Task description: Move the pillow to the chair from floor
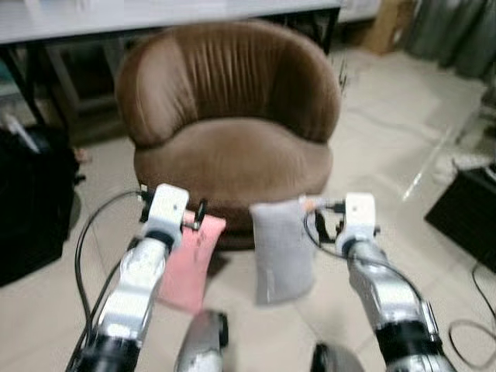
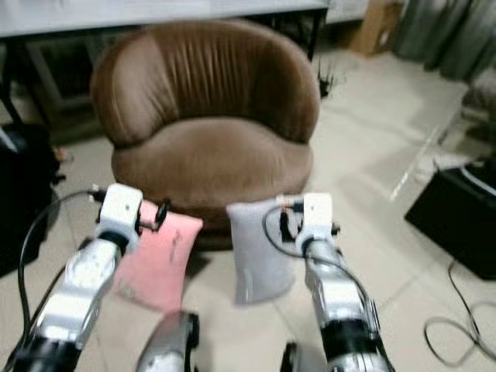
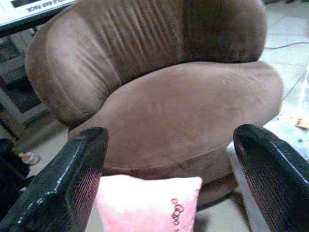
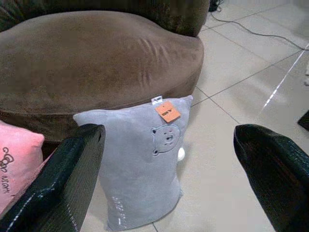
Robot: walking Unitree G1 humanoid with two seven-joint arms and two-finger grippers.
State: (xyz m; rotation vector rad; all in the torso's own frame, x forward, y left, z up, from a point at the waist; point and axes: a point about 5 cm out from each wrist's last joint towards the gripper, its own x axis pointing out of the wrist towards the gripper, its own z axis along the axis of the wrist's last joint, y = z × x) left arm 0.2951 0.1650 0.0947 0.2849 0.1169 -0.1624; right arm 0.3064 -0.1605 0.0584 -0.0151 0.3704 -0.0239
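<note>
A brown round armchair [image 1: 232, 147] stands right in front of me on the tiled floor. Two pillows lean upright against its front. One is a grey pillow [image 1: 283, 252] with a bear outline and an orange tag. The other is a pink pillow [image 1: 190, 263], to the grey one's left. My left gripper [image 3: 171, 137] is open just above the pink pillow's top edge and faces the seat. My right gripper [image 4: 169, 133] is open too, with the grey pillow [image 4: 137, 159] low between its fingers; neither finger touches the pillow.
A black bag [image 1: 31, 201] sits on the floor at the left, and a black box [image 1: 465, 217] at the right. A table [image 1: 155, 15] runs behind the chair. Cables [image 1: 473, 325] lie on the tiles at the right.
</note>
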